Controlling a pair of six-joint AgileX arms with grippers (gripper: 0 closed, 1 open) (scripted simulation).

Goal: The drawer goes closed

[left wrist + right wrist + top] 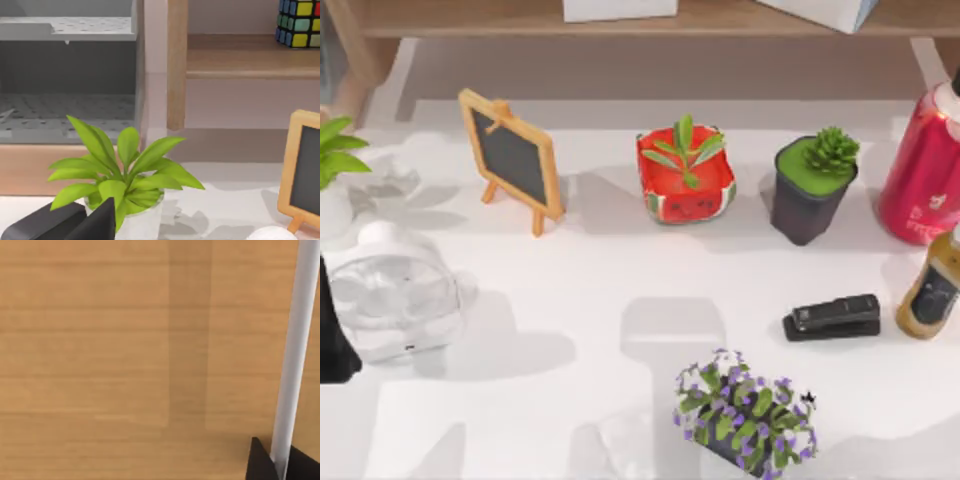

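The drawer's light wooden front [125, 355] spans the right wrist view at very close range. A white bar handle [297, 340] runs along it. My right gripper [280, 462] is at that handle, with one dark finger [259, 462] on each side of the bar, shut on it. Whether the drawer stands out or in cannot be told. My left arm [334, 335] stays parked at the table's left edge, and its gripper [75, 225] sits low in the left wrist view, facing a green potted plant [122, 175].
On the white table stand a small chalkboard easel [512, 160], a watermelon planter [686, 178], a dark pot with a succulent [812, 188], a red bottle [925, 165], a brown bottle [931, 290], a black stapler [832, 317], a purple flower pot [745, 415] and a clear fan [392, 292].
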